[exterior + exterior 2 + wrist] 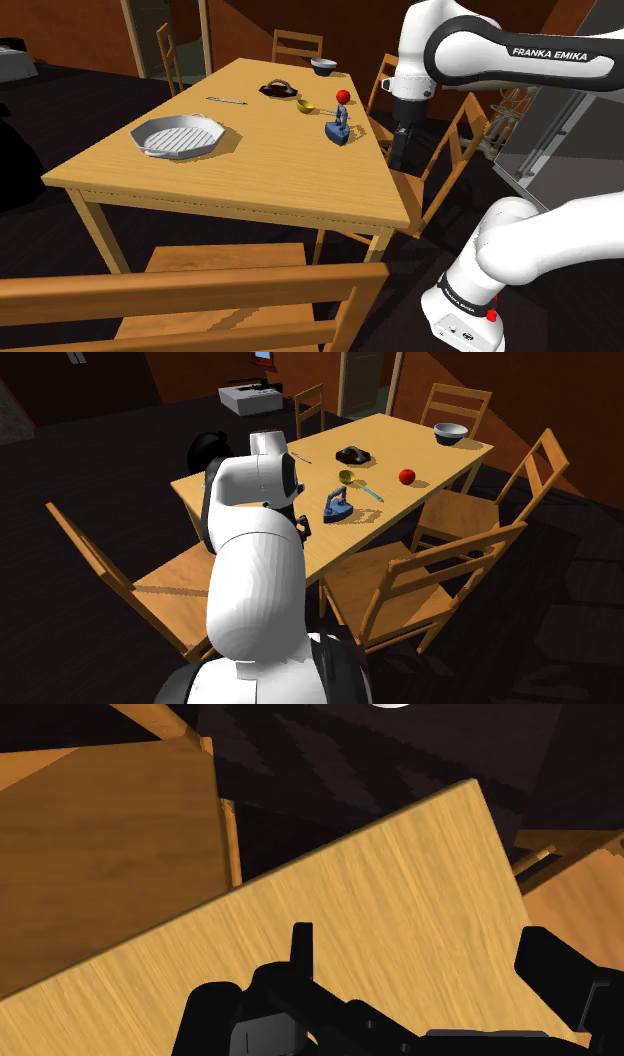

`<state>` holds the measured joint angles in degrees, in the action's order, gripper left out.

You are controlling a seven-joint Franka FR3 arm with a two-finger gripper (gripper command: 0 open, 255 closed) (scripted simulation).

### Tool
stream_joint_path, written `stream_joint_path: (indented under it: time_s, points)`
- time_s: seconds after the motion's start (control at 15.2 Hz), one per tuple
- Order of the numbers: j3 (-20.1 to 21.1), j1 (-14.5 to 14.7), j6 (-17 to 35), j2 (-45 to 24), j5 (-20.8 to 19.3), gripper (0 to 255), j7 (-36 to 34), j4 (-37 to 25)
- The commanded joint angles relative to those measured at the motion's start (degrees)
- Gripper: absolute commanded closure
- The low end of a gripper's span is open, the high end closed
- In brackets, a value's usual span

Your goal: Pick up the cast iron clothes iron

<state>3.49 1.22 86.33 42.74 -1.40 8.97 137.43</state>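
Blue iron (338, 128) on table (270, 175), tool (399, 160) near edge

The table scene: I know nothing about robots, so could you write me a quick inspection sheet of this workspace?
Surface: wooden table, things spread over its far part.
Job's things: blue iron, upright near the table edge on the arm's side, untouched.
Clutter: grey grill pan, red ball, yellow scoop, dark brown item, bowl, thin stick.
Grippers: gripper open, empty, beside the table edge, apart from the iron.
Cables: nothing seen.
Surroundings: wooden chairs, dark floor.
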Motion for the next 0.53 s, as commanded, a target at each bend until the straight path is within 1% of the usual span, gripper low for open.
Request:
stream_joint_path:
  time_s: [0.0,0.46]
  points:
    - [0.0,0.0,0.0,0.0,0.0,0,0.0,0.0]
    - [-0.83,-3.7,5.8,-14.94,-2.14,0,-3.95,-10.07]
